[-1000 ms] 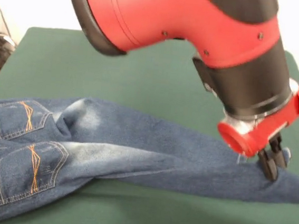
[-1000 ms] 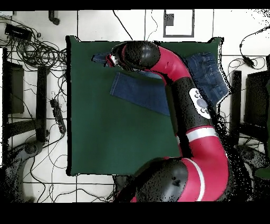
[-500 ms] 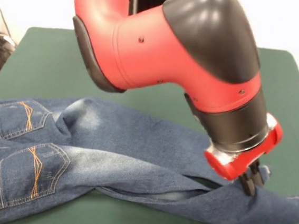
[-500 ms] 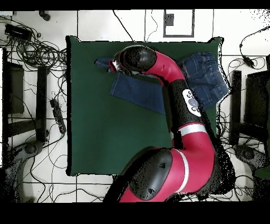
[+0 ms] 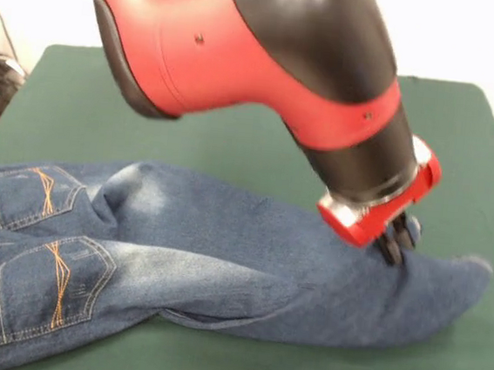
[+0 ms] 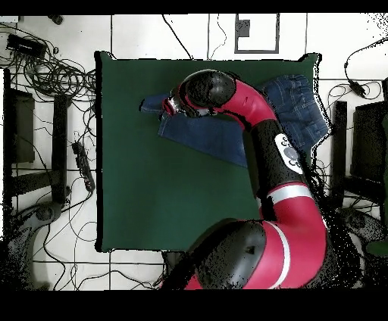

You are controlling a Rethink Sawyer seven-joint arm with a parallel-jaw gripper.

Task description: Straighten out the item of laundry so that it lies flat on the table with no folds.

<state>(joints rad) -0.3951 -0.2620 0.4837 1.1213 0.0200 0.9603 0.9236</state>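
the green bench (image 5: 235, 123) stands on white tile strewn with cables (image 6: 45, 76). the jeans (image 5: 180, 248) lie creased along its edge, waistband cut off. the pincer (image 5: 396, 245) pinches one leg.

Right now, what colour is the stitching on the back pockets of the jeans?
Orange, on the blue denim jeans; the front view shows it best.

Green table (image 5: 81, 90) — only the blue jeans (image 5: 222, 261) lie on it.
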